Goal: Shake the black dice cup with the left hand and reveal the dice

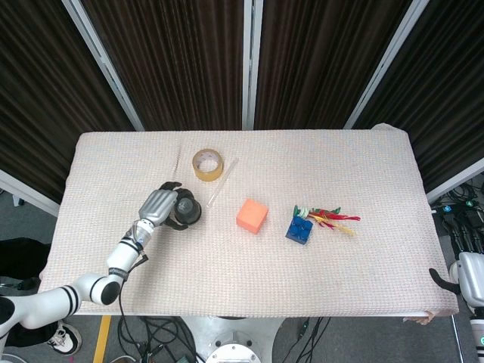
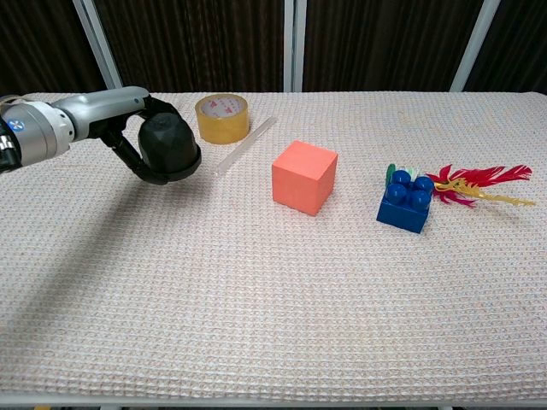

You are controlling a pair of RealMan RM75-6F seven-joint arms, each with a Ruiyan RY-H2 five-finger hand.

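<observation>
Black and dome-shaped, the dice cup (image 2: 168, 148) sits inside your left hand (image 2: 128, 120), on the left part of the table (image 2: 273, 299), just in front of the roll of yellow tape (image 2: 222, 118). The fingers (image 2: 137, 166) are curled around the cup from above and from the front side, so they hold it; its rim is a little above the cloth. No dice show anywhere, so I cannot tell where they are.

The main risk, as I see it, is the open mouth. If you tilt the cup too much while you shake, the dice can slip out below and roll over the woven cloth, maybe off the left edge, which is near. Keep the rim low and level.

Second risk is the grasp itself. The cup looks smooth and round, and the fingers wrap it mostly from one side. A fast shake can make it turn or slide out of the hand.

Third, your space is small. The tape is just behind the cup, and a clear rod (image 2: 245, 144) lies just beside it on the right. A wide swing can knock them, and the rod may roll toward the orange cube (image 2: 303, 177).

Your right hand (image 1: 463, 278) is at the far right edge, away from the work; its fingers I cannot read.
</observation>
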